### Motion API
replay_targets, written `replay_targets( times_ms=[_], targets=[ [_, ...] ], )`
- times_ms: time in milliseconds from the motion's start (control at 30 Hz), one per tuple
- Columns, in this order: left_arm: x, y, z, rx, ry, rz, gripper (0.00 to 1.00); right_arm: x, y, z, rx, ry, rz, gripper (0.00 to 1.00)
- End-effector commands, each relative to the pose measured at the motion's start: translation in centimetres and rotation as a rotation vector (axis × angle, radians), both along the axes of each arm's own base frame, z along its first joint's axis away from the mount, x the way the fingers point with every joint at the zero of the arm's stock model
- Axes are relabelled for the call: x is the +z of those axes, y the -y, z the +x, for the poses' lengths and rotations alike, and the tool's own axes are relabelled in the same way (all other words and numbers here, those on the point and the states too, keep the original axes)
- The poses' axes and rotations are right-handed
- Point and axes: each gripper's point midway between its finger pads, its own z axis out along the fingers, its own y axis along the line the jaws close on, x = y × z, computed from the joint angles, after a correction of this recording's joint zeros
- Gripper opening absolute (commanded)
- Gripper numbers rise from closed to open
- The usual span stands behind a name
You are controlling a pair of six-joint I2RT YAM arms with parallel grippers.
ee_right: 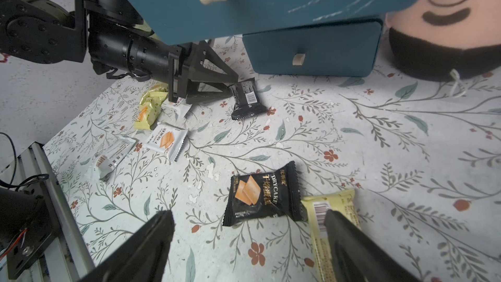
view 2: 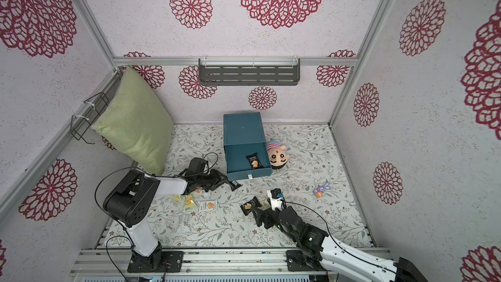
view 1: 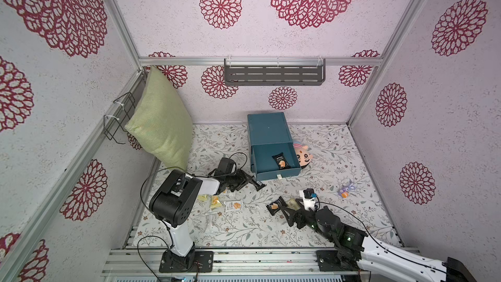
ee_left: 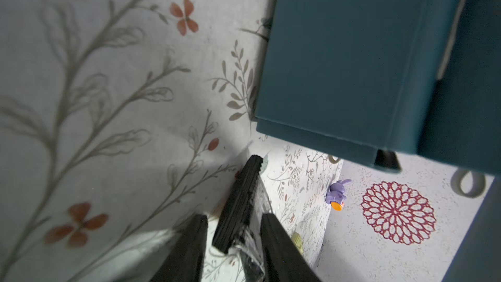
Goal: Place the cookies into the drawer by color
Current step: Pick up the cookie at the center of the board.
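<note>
The teal drawer [view 1: 267, 131] stands at the back with its top drawer pulled out, and one black cookie [view 1: 281, 160] lies inside. My left gripper [view 1: 253, 183] is just left of the drawer front and is closing on the end of a black cookie [ee_left: 241, 207]; that cookie's other end rests on the table [ee_right: 245, 99]. My right gripper [ee_right: 248, 214] hovers open. Another black cookie [ee_right: 261, 193] lies just ahead of its tips, and a yellow cookie [ee_right: 330, 212] lies partly under one finger. Yellow [view 1: 215, 202] and white [view 1: 233, 205] cookies lie near the left arm.
A pink plush head [view 1: 303, 154] leans against the drawer's right side. A small purple figure [view 1: 345, 189] sits further right. A green pillow [view 1: 162, 120] fills the back left corner beside a wire rack [view 1: 119, 115]. A grey shelf [view 1: 273, 73] hangs on the back wall.
</note>
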Motion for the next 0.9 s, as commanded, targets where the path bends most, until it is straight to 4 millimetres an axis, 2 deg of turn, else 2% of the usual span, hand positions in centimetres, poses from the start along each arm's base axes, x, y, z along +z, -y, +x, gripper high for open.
replay_targets(
  times_ms=[0, 233, 367, 633, 867],
  targets=[
    [-0.7, -0.1, 0.1, 0.003, -0.011, -0.009, 0.32, 1.9, -0.1, 0.4, -0.021, 0.026, 0.038, 0.93],
    [-0.8, -0.3, 0.1, 0.012, -0.019, -0.006, 0.08, 1.8, -0.1, 0.3, -0.02, 0.022, 0.04, 0.93],
    [-0.3, -0.4, -0.1, 0.015, -0.012, -0.009, 0.0, 1.8, -0.1, 0.3, -0.022, 0.019, 0.04, 0.94],
    [2.9, -1.5, -1.3, 0.034, 0.039, -0.001, 0.0, 1.7, 0.0, 0.2, -0.022, 0.016, 0.037, 0.94],
    [6.8, -4.2, -3.2, 0.05, 0.096, 0.109, 0.0, 1.6, 0.1, 0.3, -0.027, 0.017, 0.031, 0.94]
  ],
)
